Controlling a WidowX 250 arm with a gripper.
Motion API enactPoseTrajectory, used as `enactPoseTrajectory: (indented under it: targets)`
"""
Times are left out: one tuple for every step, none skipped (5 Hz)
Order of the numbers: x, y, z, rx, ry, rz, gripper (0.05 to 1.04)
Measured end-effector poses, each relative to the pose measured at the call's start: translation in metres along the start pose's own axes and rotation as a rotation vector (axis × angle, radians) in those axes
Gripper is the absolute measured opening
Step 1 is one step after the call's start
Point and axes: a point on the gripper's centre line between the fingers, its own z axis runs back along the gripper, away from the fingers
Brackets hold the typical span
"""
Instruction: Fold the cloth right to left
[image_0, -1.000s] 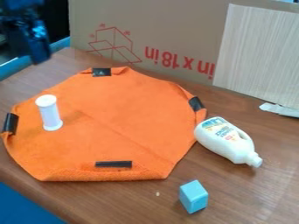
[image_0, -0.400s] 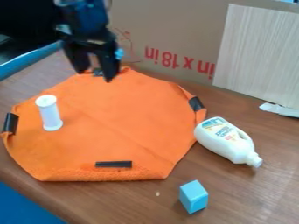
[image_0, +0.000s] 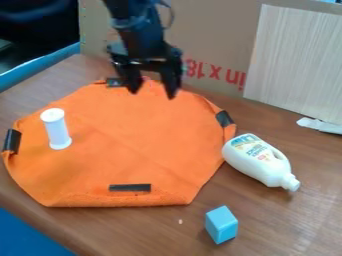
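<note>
The black gripper (image_0: 153, 94) hangs above the back edge of the cloth, near the top middle of the camera view. Its two fingers stand apart with nothing between them. The orange cloth (image_0: 133, 135) lies spread on the wooden table, its corners turned inward so that the outline is many-sided. Black strips sit at its back, left, right and front edges.
A white spool-like cylinder (image_0: 56, 129) stands on the cloth's left part. Right of the cloth lies a white bottle (image_0: 259, 159), with a light blue block (image_0: 221, 224) nearer the front. A cardboard box (image_0: 220, 30) rises behind the table (image_0: 294, 225).
From the upper left, the gripper has come over the back edge of the cloth and then moved further right. Cloth, cylinder, bottle and block have stayed put.
</note>
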Motion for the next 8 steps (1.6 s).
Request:
enactPoseTrajectory:
  targets:
    - [0.007,-0.021,-0.021,0.046,0.018,0.01,0.999]
    - [0.017,-0.033,-0.036,0.09,0.013,0.016,0.999]
    - [0.025,-0.041,-0.055,0.12,0.003,0.037,0.999]
    - [0.031,-0.048,-0.067,0.144,-0.053,0.079,0.999]
    - [0.037,-0.06,-0.076,0.137,-0.114,0.11,0.999]
    - [0.042,-0.073,-0.078,0.132,-0.148,0.129,0.999]
    - [0.045,-0.076,-0.084,0.136,-0.15,0.143,0.999]
    - [0.044,-0.072,-0.096,0.16,-0.152,0.143,0.999]
